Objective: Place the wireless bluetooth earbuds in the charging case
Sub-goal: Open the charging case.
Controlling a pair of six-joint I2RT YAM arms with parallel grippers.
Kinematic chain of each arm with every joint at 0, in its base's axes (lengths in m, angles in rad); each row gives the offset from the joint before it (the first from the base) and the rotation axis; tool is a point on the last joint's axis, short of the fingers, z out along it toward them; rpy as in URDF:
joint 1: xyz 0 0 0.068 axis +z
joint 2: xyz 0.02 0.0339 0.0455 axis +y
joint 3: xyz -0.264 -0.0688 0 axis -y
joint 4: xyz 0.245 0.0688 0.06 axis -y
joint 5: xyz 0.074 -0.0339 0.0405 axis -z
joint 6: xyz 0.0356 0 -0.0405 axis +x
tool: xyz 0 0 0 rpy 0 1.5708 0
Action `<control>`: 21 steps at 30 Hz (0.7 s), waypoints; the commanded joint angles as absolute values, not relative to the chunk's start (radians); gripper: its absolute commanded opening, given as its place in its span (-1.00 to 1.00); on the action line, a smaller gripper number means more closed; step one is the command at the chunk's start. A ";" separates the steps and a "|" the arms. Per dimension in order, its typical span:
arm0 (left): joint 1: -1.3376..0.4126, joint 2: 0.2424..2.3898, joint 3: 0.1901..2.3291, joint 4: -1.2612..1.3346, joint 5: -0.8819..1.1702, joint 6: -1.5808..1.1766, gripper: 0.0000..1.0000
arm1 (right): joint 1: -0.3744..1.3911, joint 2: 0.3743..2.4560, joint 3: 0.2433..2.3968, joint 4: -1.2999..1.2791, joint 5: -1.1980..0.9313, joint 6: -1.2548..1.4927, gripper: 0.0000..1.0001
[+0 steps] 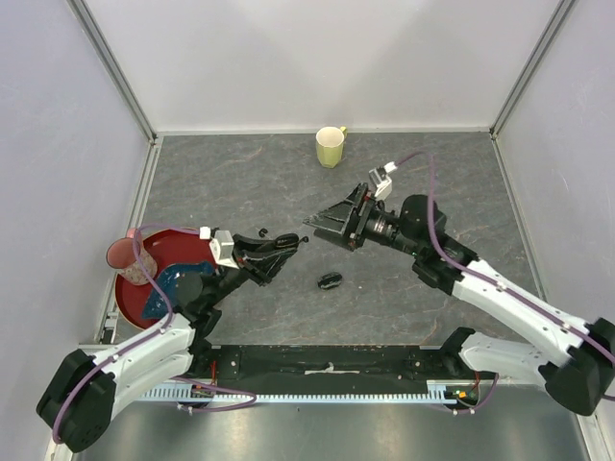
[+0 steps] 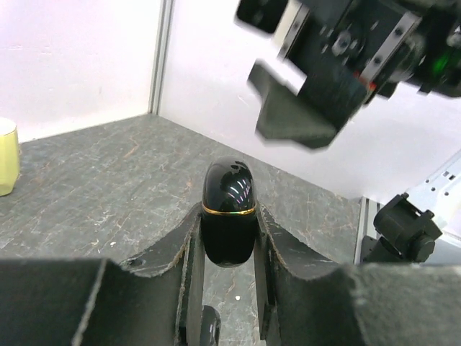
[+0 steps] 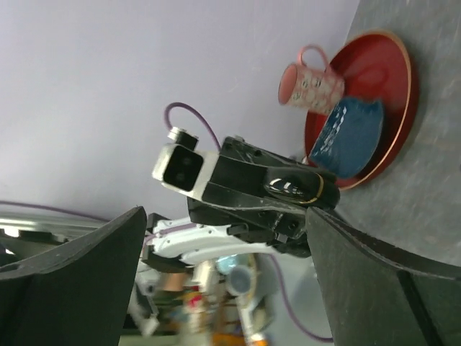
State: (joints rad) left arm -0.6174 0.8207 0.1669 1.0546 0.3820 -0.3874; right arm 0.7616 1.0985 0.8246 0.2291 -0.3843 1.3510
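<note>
My left gripper (image 1: 283, 243) is shut on a glossy black charging case (image 2: 227, 205) with a thin gold band, lid closed, held off the table. The case's rounded end sticks out past the fingertips. My right gripper (image 1: 319, 223) hangs open just right of it, pointing at it, its jaws wide with nothing between them. In the right wrist view the held case (image 3: 302, 187) shows between my open fingers. A second black case (image 1: 330, 280) lies on the table below both grippers. A tiny black earbud (image 1: 263, 231) lies just beyond the left gripper.
A yellow mug (image 1: 331, 146) stands at the back of the table. At the left, a red plate (image 1: 163, 245) carries a pink mug (image 1: 127, 254) and a blue cloth (image 1: 171, 285). Walls close in the table on three sides.
</note>
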 commanded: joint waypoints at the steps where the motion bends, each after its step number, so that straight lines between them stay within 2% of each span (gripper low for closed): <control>1: -0.618 0.782 0.111 1.239 0.304 -0.456 -0.95 | 0.768 1.028 0.971 -0.105 -0.272 0.942 0.96; 9: -0.618 0.868 0.120 1.423 0.463 -0.483 -0.95 | 0.876 1.118 1.098 -0.311 -0.221 0.686 0.96; 21: -0.620 0.893 0.186 1.396 0.601 -0.480 -0.95 | 0.927 1.166 1.120 -0.308 -0.186 0.684 0.96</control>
State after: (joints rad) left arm -0.6174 0.9039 0.1303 1.2785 0.5381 -0.4706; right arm 0.9176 1.1614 1.0760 -0.3164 -0.2249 0.7048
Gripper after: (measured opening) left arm 0.346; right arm 0.982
